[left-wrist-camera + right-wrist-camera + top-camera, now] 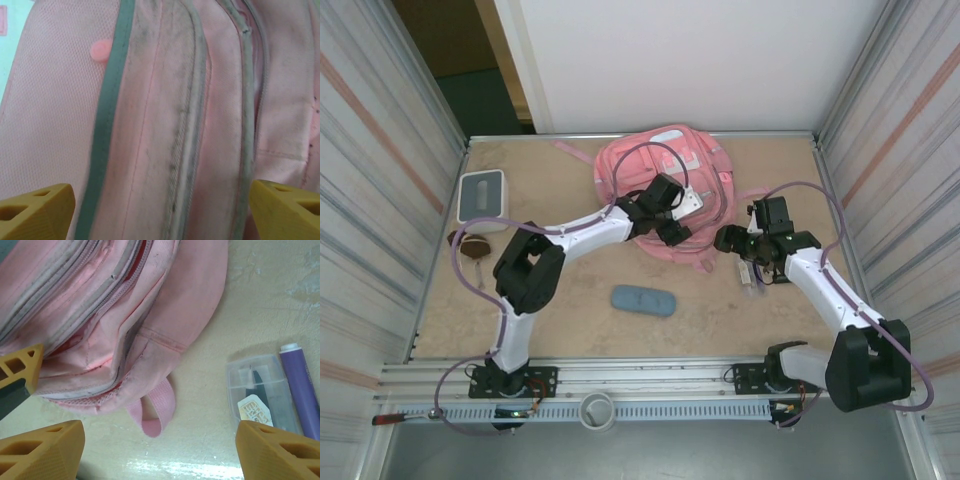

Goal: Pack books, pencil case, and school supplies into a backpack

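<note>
I think I should move my right pincer point(160, 450) to the bag's edge and grip it, to help hold the bag open. That pincer is open and empty, near the pen and clear box point(255, 385) beside the pink bag point(665, 160). My left pincer point(160, 215) is open and empty, right over the bag. The bag is soft, with grubby grey trim point(107, 125), at the back of the desk point(720, 315). The blue pencil case point(643, 300) lies nearer me.
</note>
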You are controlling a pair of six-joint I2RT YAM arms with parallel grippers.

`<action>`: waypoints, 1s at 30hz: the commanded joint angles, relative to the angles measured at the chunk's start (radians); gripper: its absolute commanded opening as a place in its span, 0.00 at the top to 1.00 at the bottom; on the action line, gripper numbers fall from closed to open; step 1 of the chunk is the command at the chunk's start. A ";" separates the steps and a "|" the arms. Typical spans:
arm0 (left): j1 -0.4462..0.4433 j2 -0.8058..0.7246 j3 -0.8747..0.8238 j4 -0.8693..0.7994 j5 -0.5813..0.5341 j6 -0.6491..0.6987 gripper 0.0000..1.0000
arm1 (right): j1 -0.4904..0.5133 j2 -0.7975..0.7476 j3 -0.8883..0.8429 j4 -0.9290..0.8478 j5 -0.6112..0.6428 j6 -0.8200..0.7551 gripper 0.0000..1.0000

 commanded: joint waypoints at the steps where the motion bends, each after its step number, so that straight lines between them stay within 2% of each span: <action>1: 0.000 0.039 0.074 -0.054 0.025 0.046 0.08 | 0.002 0.021 0.013 -0.024 0.013 0.013 0.22; 5: 0.000 0.113 0.132 -0.080 0.010 0.067 0.07 | 0.000 0.063 0.036 -0.026 0.030 -0.009 0.21; 8: 0.007 0.130 0.154 -0.078 -0.022 0.077 0.13 | -0.007 0.100 0.056 -0.018 0.038 -0.023 0.21; 10: 0.015 0.120 0.158 -0.075 -0.017 0.067 0.24 | -0.011 0.120 0.066 -0.005 0.042 -0.029 0.21; 18: 0.038 0.021 0.111 -0.049 0.057 0.066 0.82 | -0.019 0.122 0.071 0.011 0.073 -0.044 0.21; 20: 0.052 0.000 0.094 -0.033 0.072 0.054 0.91 | -0.017 0.104 0.062 0.009 0.078 -0.047 0.21; 23: 0.086 -0.035 0.090 -0.035 0.113 0.005 0.99 | -0.011 0.081 0.066 -0.033 0.116 -0.058 0.21; 25: 0.114 -0.070 0.082 -0.036 0.165 -0.042 1.00 | 0.008 0.082 0.080 -0.073 0.150 -0.054 0.21; 27: 0.147 -0.107 0.069 -0.021 0.231 -0.099 1.00 | 0.064 0.087 0.091 -0.086 0.164 -0.055 0.20; 30: 0.195 -0.140 0.052 0.013 0.336 -0.175 1.00 | 0.207 0.091 0.086 -0.052 0.185 -0.104 0.17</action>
